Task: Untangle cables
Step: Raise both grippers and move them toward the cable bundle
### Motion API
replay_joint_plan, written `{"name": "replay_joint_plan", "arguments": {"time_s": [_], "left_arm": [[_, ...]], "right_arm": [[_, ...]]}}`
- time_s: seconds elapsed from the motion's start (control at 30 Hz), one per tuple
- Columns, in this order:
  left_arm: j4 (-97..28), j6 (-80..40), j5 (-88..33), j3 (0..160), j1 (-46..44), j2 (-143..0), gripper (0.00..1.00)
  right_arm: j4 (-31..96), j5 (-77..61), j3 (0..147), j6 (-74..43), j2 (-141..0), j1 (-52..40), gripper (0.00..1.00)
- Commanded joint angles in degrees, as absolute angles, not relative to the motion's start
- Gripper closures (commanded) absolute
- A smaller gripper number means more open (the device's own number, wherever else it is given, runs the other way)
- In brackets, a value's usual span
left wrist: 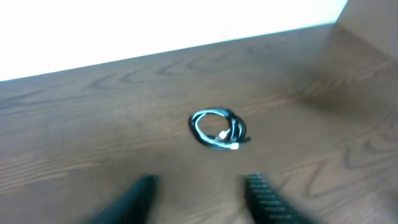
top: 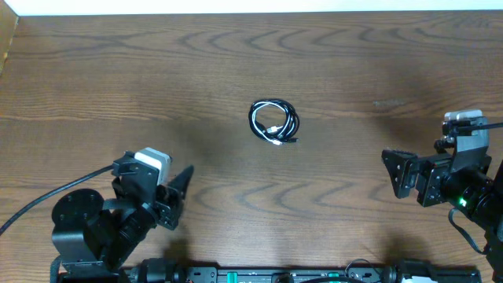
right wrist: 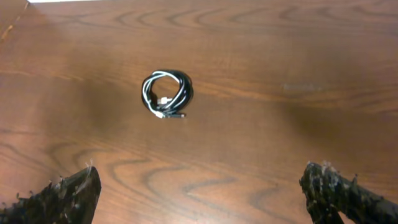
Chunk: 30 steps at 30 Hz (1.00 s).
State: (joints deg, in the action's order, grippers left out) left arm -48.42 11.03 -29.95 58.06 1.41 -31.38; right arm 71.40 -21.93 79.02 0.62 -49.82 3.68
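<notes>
Lying coiled together at the middle of the table point(top: 377, 63), the cables point(top: 274, 123) look untouched, all untangling left to do; the left gripper point(left wrist: 202, 190) has jaws partly open, the right gripper point(right wrist: 200, 183) wide open, both empty and well away

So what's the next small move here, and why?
Probably ease the left gripper forward and down toward the cables. The black and white cords lie coiled together mid-table, untouched, and both grippers sit well short of them. The right gripper is wide open and could then take the other cord.
</notes>
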Motion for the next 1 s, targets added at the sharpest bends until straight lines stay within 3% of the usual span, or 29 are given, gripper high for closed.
{"name": "replay_joint_plan", "arguments": {"time_s": [0.0,0.03,0.07,0.1,0.13,0.17,0.2,0.27,0.3,0.33,0.43,0.53,0.77,0.97], "left_arm": [[-47.35,9.76,-32.27,59.16,1.54,-31.31,0.25],[-47.40,9.76,-32.64,59.16,1.54,-31.31,0.18],[-47.40,9.74,-32.60,59.16,1.54,-31.38,0.18],[-47.31,9.76,-32.58,59.16,1.54,-31.46,0.18],[-47.24,9.76,-32.51,59.16,1.54,-31.53,0.18],[-47.18,9.76,-32.36,59.16,1.54,-31.59,0.19],[-46.83,9.76,-32.38,59.16,1.54,-31.90,0.19],[-45.87,9.74,-32.38,59.16,1.54,-32.32,0.16],[-45.36,9.74,-32.38,59.16,1.54,-32.49,0.11],[-44.66,9.74,-32.38,59.16,1.54,-32.64,0.07],[-44.16,9.74,-32.38,59.16,1.54,-33.17,0.02],[-44.21,9.72,-32.42,59.13,1.54,-34.11,0.00],[-40.29,9.80,-40.88,59.11,1.54,-39.03,0.02],[-39.31,9.98,-40.97,59.11,1.54,-45.76,0.02]], "right_arm": [[71.61,-22.83,80.12,1.41,-49.78,3.33,0.01],[71.59,-22.61,80.12,1.43,-49.78,3.33,0.01],[71.57,-22.37,80.12,1.52,-49.78,3.33,0.01],[71.57,-21.93,80.12,2.28,-49.80,3.33,0.09],[71.59,-21.69,80.12,2.98,-49.80,3.33,0.37],[71.57,-21.32,80.12,3.36,-49.80,3.33,0.54],[71.37,-20.95,80.12,3.31,-49.80,3.33,0.59],[71.33,-20.93,80.12,3.33,-49.84,3.33,0.45],[71.33,-20.91,80.12,3.33,-49.89,3.33,0.28],[71.35,-20.78,80.12,3.40,-49.98,3.33,0.17],[71.31,-18.37,80.01,3.46,-50.54,3.33,0.08],[70.96,-16.84,79.35,3.44,-51.68,3.33,0.01],[70.48,-17.54,77.25,2.87,-56.77,3.33,0.01],[68.71,-16.36,74.43,4.36,-60.10,3.33,0.01]]}}
